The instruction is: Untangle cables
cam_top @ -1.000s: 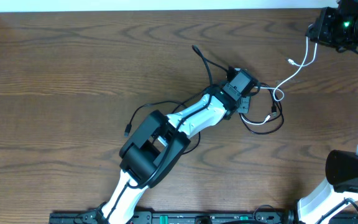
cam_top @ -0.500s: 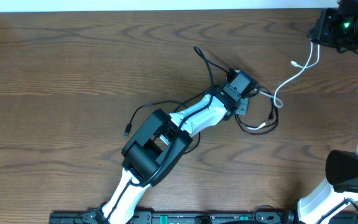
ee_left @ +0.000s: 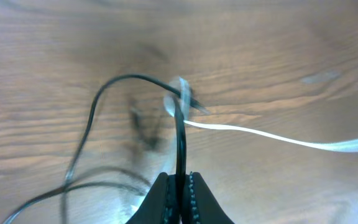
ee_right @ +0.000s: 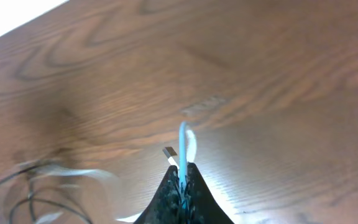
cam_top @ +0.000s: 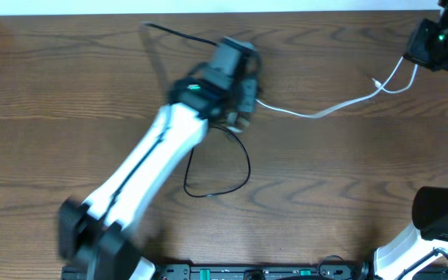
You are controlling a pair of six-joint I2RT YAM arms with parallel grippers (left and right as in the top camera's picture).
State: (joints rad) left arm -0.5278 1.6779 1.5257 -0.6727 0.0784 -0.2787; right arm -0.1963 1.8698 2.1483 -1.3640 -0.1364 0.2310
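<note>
My left gripper [ee_left: 179, 182] is shut on the black cable [ee_left: 180, 134], which rises from the jaws and curves off left. In the overhead view the black cable [cam_top: 216, 190] hangs in a loose loop below the left arm [cam_top: 169, 132], and the arm's own wire bows out to the upper left. The white cable [cam_top: 317, 114] stretches from beside the left gripper across to the upper right. There my right gripper [ee_right: 183, 173] is shut on the white cable [ee_right: 182, 140], with a small plug end [ee_right: 169, 152] beside the fingertips. Black and white still cross just ahead of the left jaws.
The wooden table [cam_top: 348, 194] fills all views. The right arm's base [cam_top: 442, 218] stands at the lower right. A white strip [cam_top: 208, 6] runs along the far edge of the table.
The left gripper closed on the black cable and swung up and left, dragging it out of the knot. The white cable drew out nearly straight. The right gripper shifted slightly right.
</note>
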